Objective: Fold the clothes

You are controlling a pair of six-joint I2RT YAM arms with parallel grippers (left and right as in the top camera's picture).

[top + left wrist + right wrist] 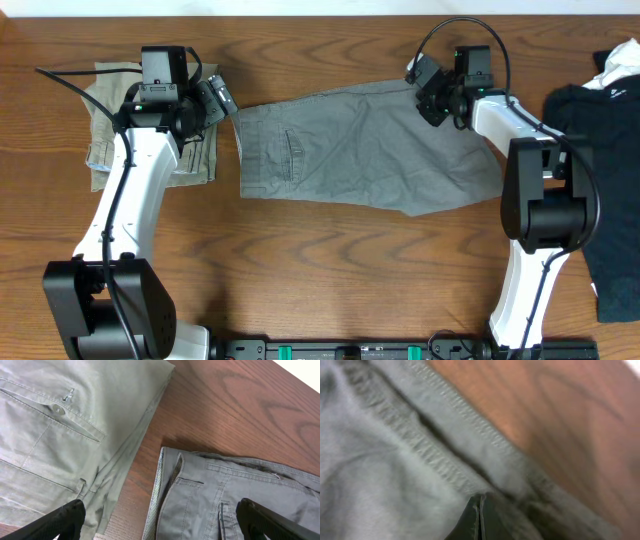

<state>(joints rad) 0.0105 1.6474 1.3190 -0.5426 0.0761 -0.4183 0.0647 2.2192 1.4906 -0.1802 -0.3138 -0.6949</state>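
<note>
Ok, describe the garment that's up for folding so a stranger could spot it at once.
Look at the middle of the brown wooden table. The wrinkled mid-grey woven shorts lie spread out, waistband to the left. Unlike the folded khaki-beige trousers at left and the black garment at right, they are grey and unfolded.

We view table point(330, 260) from overhead, straight down, far enough to take in both arms; arm bases sit at bottom edge. From left wrist we look down at slant, fairly near, over gap between khaki trousers point(45, 435) and shorts point(225, 490); left gripper point(160, 517) frames lower corners. From right wrist we sit very close, blurred, on shorts hem and wood, right gripper point(480, 515) at bottom centre. Overhead shares that gap with left wrist, and shorts' far right edge with right wrist.
</note>
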